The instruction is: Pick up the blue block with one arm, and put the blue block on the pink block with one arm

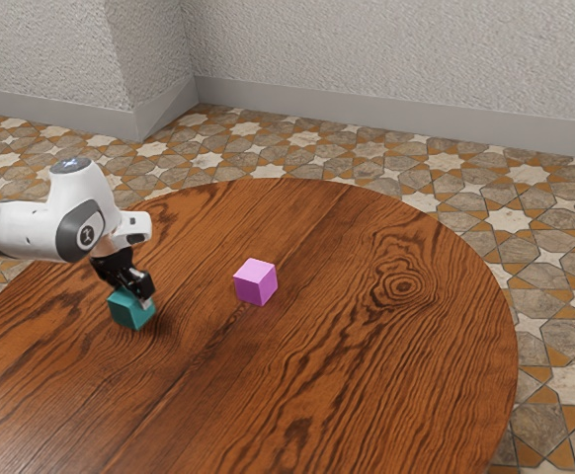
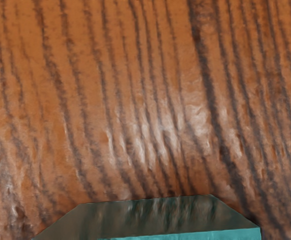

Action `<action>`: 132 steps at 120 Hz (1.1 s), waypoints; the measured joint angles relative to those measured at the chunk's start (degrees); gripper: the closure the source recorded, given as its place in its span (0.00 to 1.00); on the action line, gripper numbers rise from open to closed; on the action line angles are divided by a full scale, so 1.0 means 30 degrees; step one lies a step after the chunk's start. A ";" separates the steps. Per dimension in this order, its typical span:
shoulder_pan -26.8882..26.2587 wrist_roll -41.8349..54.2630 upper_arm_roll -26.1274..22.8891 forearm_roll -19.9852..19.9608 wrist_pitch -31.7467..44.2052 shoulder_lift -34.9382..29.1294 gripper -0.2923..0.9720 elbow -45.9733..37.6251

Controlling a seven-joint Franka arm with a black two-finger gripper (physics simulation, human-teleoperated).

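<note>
One black two-finger gripper [image 1: 132, 291] clamped the teal-blue block [image 1: 130, 312] just beneath it, seemingly for lifting toward the pink block [image 1: 255, 281], well apart on the round wooden table [image 1: 386, 375].

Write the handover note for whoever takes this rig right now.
Gripper: the black two-finger gripper is shut on the small blue-green block, over the exterior view's left part of the round wooden table.
Pink cube block: sits free on the table, apart from the gripper, toward the exterior view's right.
Done: the grasp. I cannot tell whether the held block has cleared the wood.
Left: lift, carry it over the pink cube block, set it on top, release.
</note>
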 joint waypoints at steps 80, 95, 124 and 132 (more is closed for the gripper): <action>-0.0146 -0.2467 -0.3797 0.0800 -0.3860 -0.0385 0.51 0.3769; -0.0723 -0.3690 -0.4162 0.1217 -0.4725 0.0333 0.50 0.5480; -0.6067 -0.5615 0.0220 0.0259 -0.6042 0.0576 0.49 0.7860; -0.6340 -0.6018 0.0285 0.0120 -0.6367 0.1512 0.48 0.9009</action>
